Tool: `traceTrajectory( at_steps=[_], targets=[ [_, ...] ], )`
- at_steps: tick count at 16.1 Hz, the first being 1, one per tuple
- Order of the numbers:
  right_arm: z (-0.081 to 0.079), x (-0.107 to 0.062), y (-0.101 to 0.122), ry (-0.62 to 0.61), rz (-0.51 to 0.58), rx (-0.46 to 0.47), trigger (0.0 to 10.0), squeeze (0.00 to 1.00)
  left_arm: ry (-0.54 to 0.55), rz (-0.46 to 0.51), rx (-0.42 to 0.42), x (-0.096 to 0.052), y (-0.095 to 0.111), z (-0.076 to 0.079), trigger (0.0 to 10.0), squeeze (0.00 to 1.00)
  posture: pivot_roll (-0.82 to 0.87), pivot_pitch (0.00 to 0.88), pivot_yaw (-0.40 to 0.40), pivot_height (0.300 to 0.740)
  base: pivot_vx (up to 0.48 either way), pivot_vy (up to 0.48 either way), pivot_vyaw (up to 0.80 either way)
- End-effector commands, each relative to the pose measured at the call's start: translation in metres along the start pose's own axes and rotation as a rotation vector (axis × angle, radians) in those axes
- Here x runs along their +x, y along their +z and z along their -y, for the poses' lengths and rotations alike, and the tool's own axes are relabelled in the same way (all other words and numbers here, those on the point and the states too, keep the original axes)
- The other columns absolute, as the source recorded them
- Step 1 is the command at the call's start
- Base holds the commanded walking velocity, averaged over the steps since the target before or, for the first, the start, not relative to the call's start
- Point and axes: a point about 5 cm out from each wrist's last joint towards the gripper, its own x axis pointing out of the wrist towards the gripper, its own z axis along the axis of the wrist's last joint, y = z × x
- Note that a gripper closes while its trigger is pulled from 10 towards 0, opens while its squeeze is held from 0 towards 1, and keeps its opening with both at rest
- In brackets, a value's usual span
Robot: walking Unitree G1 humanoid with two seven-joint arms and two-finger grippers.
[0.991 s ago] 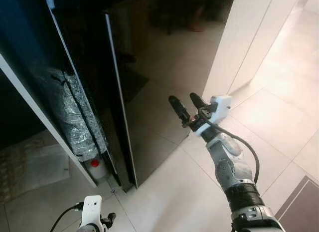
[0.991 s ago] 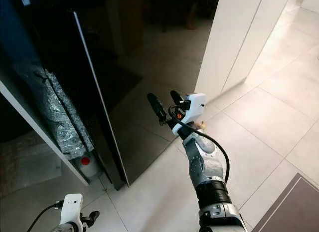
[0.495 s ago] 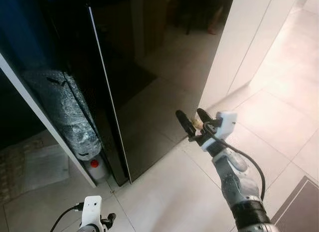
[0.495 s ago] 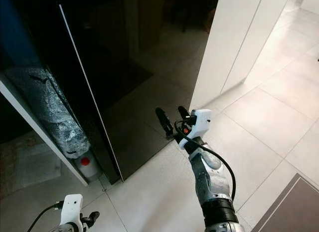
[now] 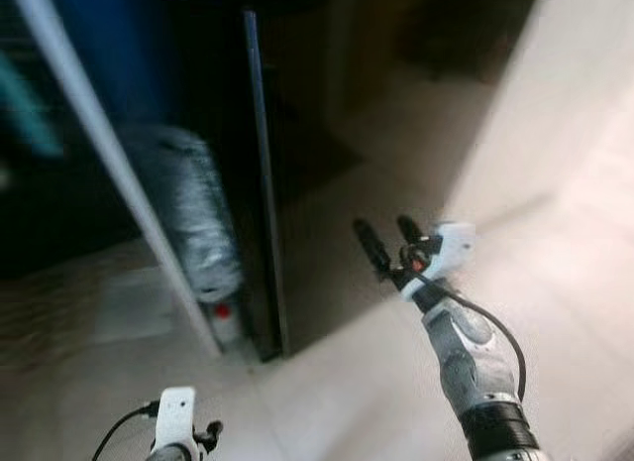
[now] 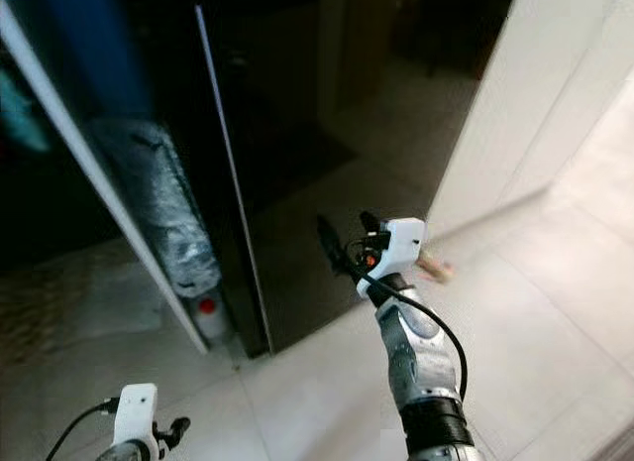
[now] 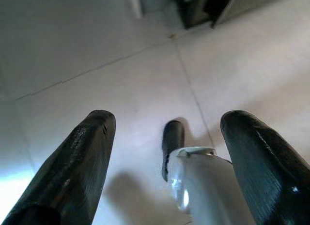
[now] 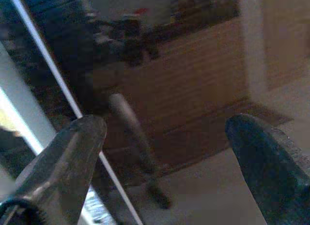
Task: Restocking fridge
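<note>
The fridge door (image 6: 297,173), a tall glossy black panel, stands upright ahead of me, its long axis vertical, with its near vertical edge (image 6: 230,213) to the left of my raised right gripper (image 6: 349,241). That gripper hangs just in front of the door's lower face, fingers spread wide and holding nothing; in the right wrist view the pale edge line runs between them. I judge the right arm to be the one for this door, since it is far nearer, and the edge lies ahead and to the left of it. The left gripper (image 7: 167,152) hangs low by my side over the floor, open too and empty. Left of the door, in the gap beside a white post (image 6: 109,193), stands a silvery wrapped roll (image 6: 158,203) with a small red-capped bottle (image 6: 210,317) at its foot. The floor (image 6: 555,312) is pale tile, and a white wall (image 6: 535,104) rises to the right. The head views are blurred.
</note>
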Motion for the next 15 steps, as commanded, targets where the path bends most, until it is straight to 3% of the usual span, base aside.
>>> traceTrajectory(
  at_steps=[1, 8, 15],
  targets=[
    [0.0036, -0.0035, 0.0021, -0.011, 0.003, -0.014, 10.0, 0.00, 0.000, -0.026, -0.009, -0.0011, -0.0065, 0.0018, 10.0, 0.00, -0.10, 0.069, -0.038, 0.722, 0.000, 0.000, 0.79],
    [0.0018, -0.0037, 0.0002, -0.008, -0.005, -0.015, 10.0, 0.00, 0.006, -0.029, -0.012, -0.0010, -0.0067, 0.0021, 10.0, 0.00, -0.11, 0.086, -0.042, 0.722, 0.000, 0.000, 0.76],
    [-0.0003, -0.0025, -0.0015, 0.000, -0.018, -0.011, 10.0, 0.00, 0.007, -0.037, -0.005, -0.0009, -0.0071, 0.0025, 10.0, 0.00, -0.11, 0.091, -0.045, 0.722, 0.040, 0.000, 0.00]
  ],
)
